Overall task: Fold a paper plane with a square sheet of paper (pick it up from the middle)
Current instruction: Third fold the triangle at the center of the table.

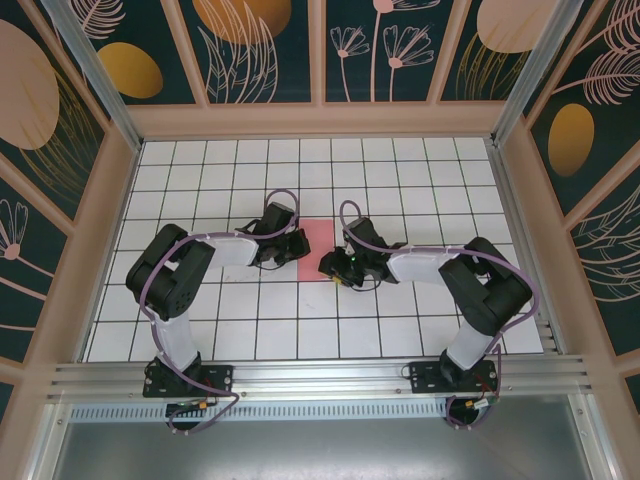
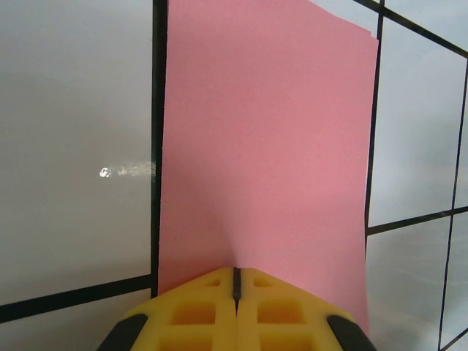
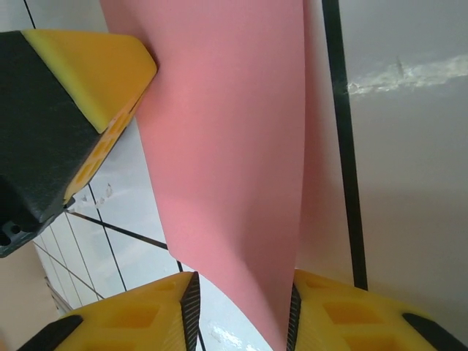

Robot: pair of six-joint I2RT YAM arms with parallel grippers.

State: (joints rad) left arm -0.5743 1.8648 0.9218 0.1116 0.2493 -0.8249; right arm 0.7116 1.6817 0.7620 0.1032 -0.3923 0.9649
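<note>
Pressing its two yellow fingers (image 2: pixel 194 314) together with only a hairline between them, the left gripper (image 2: pixel 235 285) is fully closed. Its tips touch the near edge of the pink sheet of paper (image 2: pixel 263 146), which puckers a little at that spot. Whether any paper is actually caught between the tips, I cannot tell.

The right gripper (image 3: pixel 245 311) stands partly open, with a clear gap between its two fingers. A raised flap of the sheet runs down into that gap, close against the inner face of the finger on the 3 o'clock side, and it is not clamped. In the right wrist view, one finger of the left gripper sits at 10 o'clock against the flap's edge.

From above I count one sheet and two grippers. The sheet lies in the middle of the white tiled table (image 1: pixel 200 330), with the left gripper at its 9 o'clock edge and the right gripper at about its 4 o'clock corner.
</note>
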